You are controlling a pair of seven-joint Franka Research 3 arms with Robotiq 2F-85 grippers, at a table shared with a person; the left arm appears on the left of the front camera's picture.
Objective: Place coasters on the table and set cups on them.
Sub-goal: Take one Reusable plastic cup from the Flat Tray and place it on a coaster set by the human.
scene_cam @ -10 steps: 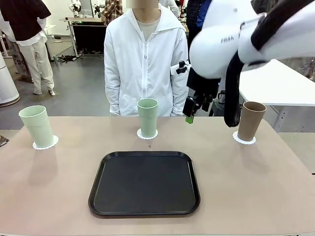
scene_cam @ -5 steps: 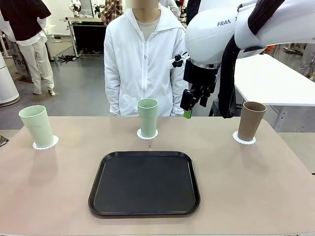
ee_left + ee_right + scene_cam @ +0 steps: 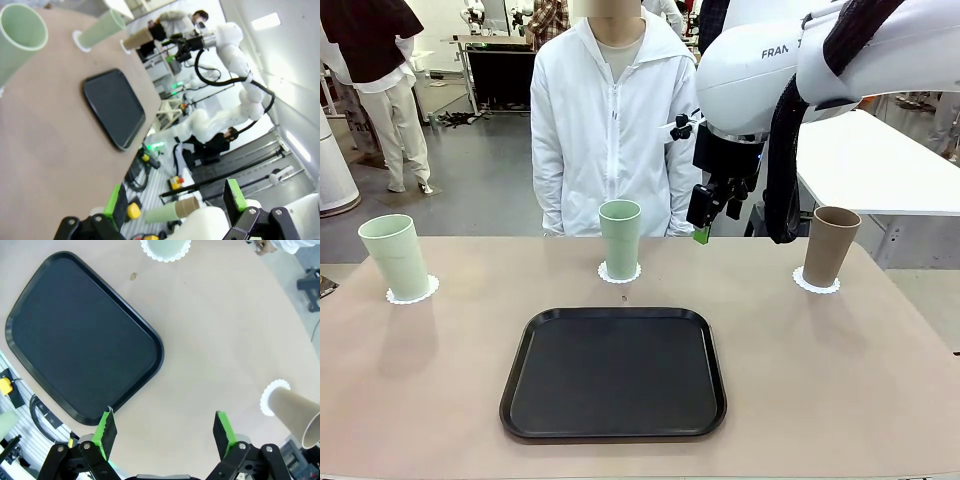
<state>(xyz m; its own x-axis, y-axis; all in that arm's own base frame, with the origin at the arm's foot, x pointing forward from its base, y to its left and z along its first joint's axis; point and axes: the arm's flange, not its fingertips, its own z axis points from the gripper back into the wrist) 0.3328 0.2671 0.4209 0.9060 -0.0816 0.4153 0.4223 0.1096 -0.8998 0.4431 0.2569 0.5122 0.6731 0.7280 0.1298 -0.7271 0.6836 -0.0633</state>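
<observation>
Two end effectors stand wide open and hold nothing. The right end effector hangs high above the middle of the table, between the middle green cup and the brown cup, touching neither; its green pads show spread apart over bare tabletop. The left end effector is tilted, its fingers parted on empty air, with the near green cup up in the corner of its view.

All three cups stand upright on the table, each on its own coaster: the left green cup on a doily at the table's left, the middle one on a doily just beyond the black tray, the brown one on a doily at the right. Judged from this, the setting is done. What seems left is to draw the right arm up and away cleanly, keeping its fingers apart from the brown cup just beside and below it, since a tall tapered tumbler on thin paper would tip or slide at a nudge.
</observation>
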